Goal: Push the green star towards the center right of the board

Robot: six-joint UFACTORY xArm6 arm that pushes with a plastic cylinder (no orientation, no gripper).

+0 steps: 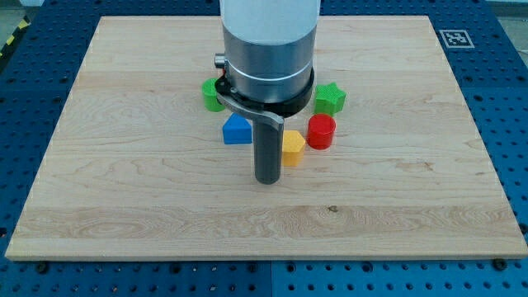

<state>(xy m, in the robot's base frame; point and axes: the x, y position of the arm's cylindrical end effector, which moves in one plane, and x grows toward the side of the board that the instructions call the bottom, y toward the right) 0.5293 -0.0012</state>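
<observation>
The green star [329,99] lies on the wooden board [148,190] just right of the arm's body, near the board's middle. A red cylinder [321,131] sits just below it. My tip [267,179] rests on the board below and left of the star, right next to a yellow block [293,148] on its right. A blue block [237,129] lies up and left of the tip. Another green block [212,95] is partly hidden behind the arm on the left.
The arm's wide grey body [268,49] covers the board's upper middle and may hide more there. A black-and-white marker tag [454,37] sits at the board's top right corner. Blue perforated table surrounds the board.
</observation>
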